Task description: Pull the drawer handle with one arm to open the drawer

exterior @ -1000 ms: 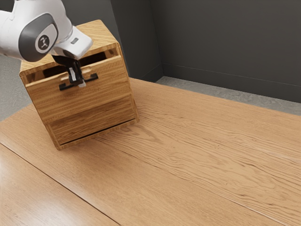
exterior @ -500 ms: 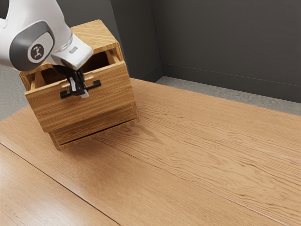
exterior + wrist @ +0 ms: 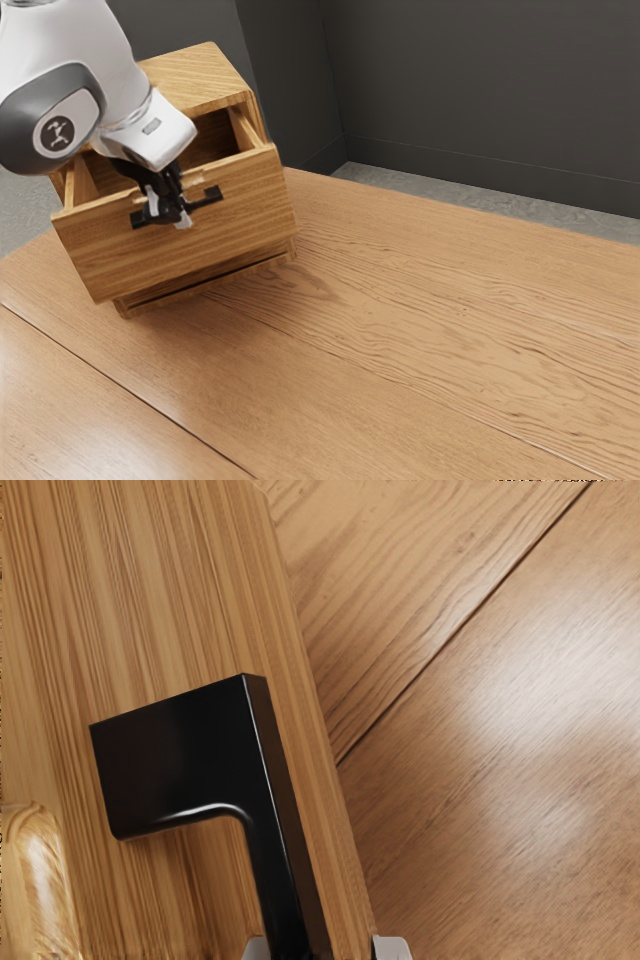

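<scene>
Black handle [image 3: 207, 194] squarely within the gripper [image 3: 165, 207]

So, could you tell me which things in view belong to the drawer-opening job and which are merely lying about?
Part of the job:
black two-finger gripper
black bar-shaped handle
upper wooden drawer, partly pulled out
light wooden cabinet

Merely there:
wooden plank table
dark grey wall
grey floor
</scene>
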`<action>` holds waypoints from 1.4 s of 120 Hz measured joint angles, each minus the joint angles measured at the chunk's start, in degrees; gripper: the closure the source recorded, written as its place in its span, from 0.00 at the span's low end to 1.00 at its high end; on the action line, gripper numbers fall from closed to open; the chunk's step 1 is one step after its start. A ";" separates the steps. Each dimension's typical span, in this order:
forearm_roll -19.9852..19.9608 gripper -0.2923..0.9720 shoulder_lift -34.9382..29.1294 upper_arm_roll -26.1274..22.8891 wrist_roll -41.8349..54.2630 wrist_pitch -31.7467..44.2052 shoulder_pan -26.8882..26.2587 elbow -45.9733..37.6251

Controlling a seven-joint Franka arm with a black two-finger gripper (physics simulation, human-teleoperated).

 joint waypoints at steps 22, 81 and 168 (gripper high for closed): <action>0.13 0.80 -0.50 -0.39 -3.51 -0.36 -1.15 -0.72; 0.60 0.82 -4.68 -3.55 -12.11 -1.94 -2.99 -4.46; -0.66 0.63 -6.46 -4.82 -16.39 -3.31 -2.47 -5.00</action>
